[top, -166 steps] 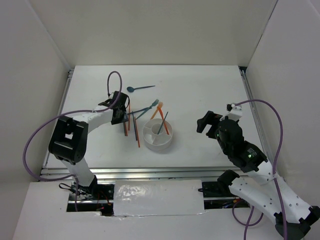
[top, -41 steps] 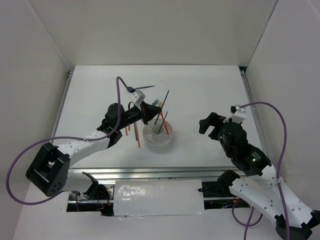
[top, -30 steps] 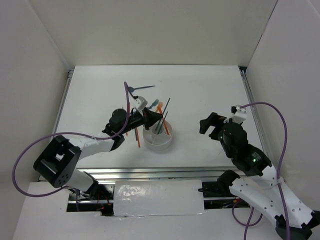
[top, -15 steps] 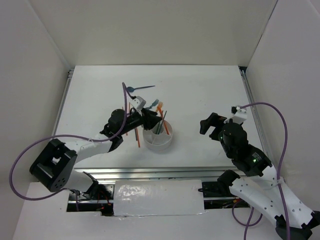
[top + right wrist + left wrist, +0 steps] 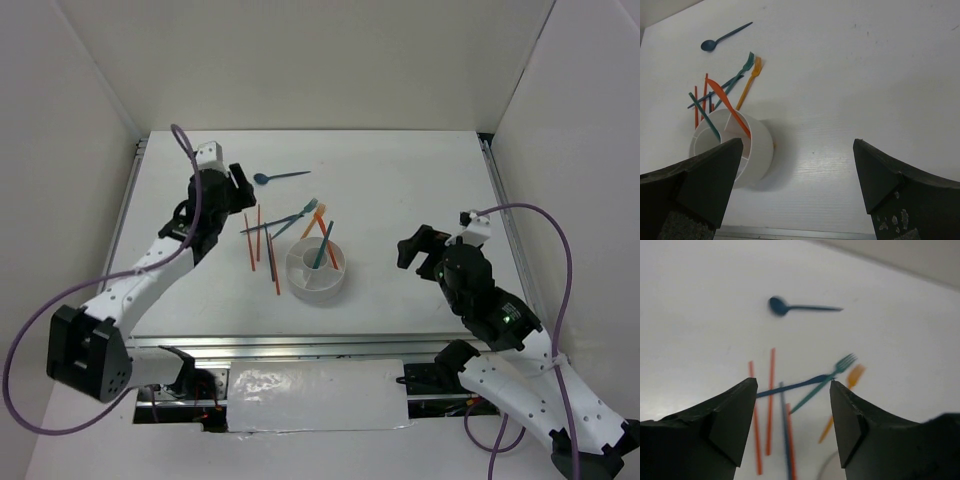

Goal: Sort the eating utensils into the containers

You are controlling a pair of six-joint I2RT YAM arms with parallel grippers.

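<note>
Hovering over the white table (image 5: 400, 180), the right fingers (image 5: 705, 175) are standing wide apart and empty. Beyond them, a dark teal chopstick (image 5: 322, 246) and an orange plastic piece (image 5: 727, 107) are leaning in the round white plastic divided holder (image 5: 315, 292). Thin orange chopsticks (image 5: 249, 243) are lying loose just left of it, with a teal fork (image 5: 742, 70) and an orange fork (image 5: 751, 77) behind. Farther back, the left fingers (image 5: 725, 425) are spread, gripping nothing, near the dark blue spoon (image 5: 276, 178).

Your tabletop (image 5: 400, 180): plain white. Holder (image 5: 315, 294): white, dividers white too. Spoon (image 5: 280, 177): dark blue. Teal fork (image 5: 746, 64); orange fork (image 5: 752, 75). Loose chopsticks (image 5: 259, 232): mostly orange, one dark. Inside holder you see dark teal stick (image 5: 318, 257), orange stick (image 5: 332, 256). Left claw (image 5: 792, 385), right claw (image 5: 798, 142): black. Cables (image 5: 515, 202): purple.
</note>
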